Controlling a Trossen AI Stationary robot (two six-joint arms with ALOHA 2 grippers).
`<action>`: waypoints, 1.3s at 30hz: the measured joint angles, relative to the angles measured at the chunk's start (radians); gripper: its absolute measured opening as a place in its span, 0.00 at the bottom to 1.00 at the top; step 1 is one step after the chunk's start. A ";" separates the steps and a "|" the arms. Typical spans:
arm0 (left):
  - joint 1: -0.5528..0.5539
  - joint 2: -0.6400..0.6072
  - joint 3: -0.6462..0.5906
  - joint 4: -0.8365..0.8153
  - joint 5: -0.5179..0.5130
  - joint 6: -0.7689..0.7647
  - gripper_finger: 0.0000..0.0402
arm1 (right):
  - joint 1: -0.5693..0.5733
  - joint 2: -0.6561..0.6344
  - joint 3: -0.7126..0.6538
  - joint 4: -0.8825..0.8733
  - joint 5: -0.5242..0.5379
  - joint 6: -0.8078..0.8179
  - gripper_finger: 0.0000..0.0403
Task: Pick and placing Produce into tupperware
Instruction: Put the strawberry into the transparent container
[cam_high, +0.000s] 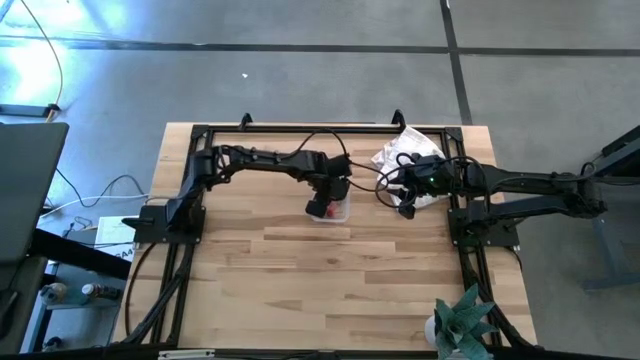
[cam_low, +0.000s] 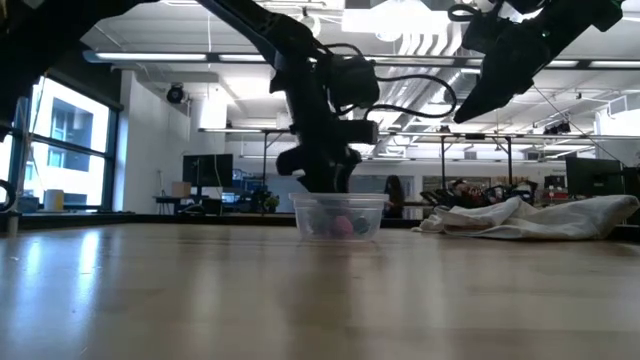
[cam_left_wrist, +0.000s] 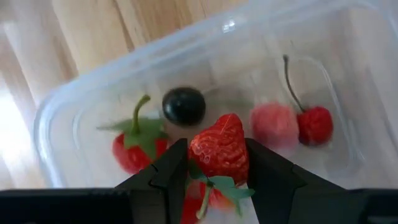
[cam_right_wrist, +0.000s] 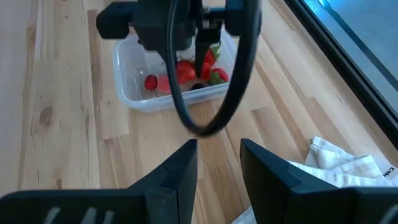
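While I watch from the remote station, the scene reads as follows.

Surface: I see pale wooden planks with visible grain (cam_high: 330, 290), framed at the sides by the arms' dark metal mounts.

Tupperware: a small clear plastic tub (cam_high: 330, 211) with rounded corners and see-through walls; it stands upright on the surface, toward the far side and near the middle. In the low view (cam_low: 340, 217) I can make out pink and red shapes through its wall.

Produce in the tub: in the left wrist view I count a strawberry with a green leafy cap (cam_left_wrist: 138, 144), a glossy dark round berry (cam_left_wrist: 184, 106), a pale pink rounded piece (cam_left_wrist: 274, 124) and a small red cherry on a thin stem (cam_left_wrist: 314, 124).

Held strawberry: a red, dimpled, pointed strawberry (cam_left_wrist: 219, 149) with green leaves at its base sits between my left fingers, directly above the tub's interior.

Left gripper: it hangs straight over the tupperware (cam_left_wrist: 217, 163), its two dark fingers (cam_left_wrist: 171, 171) pinching the held strawberry from either side.

Right gripper: raised above the surface beside the cloth (cam_right_wrist: 217, 163), well apart from the tub; its fingers stand slightly spread with bare wood showing through the gap, holding nothing.

Cloth: white, wrinkled fabric (cam_high: 405, 150) lies heaped on the surface to the right of the tub; the low view shows it as a low crumpled mound (cam_low: 560, 218).

Plant: a spiky green plant (cam_high: 462, 320) stands at the near right corner.
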 joint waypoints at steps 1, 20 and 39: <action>0.000 0.005 0.000 0.007 0.000 -0.001 0.33 | 0.000 0.000 0.000 0.000 0.000 0.000 0.28; -0.007 0.022 -0.002 0.000 0.000 -0.008 0.33 | 0.000 0.000 0.000 0.000 0.000 0.000 0.28; -0.008 0.021 -0.002 0.001 0.003 -0.026 0.50 | 0.000 0.000 0.000 0.000 0.000 0.000 0.28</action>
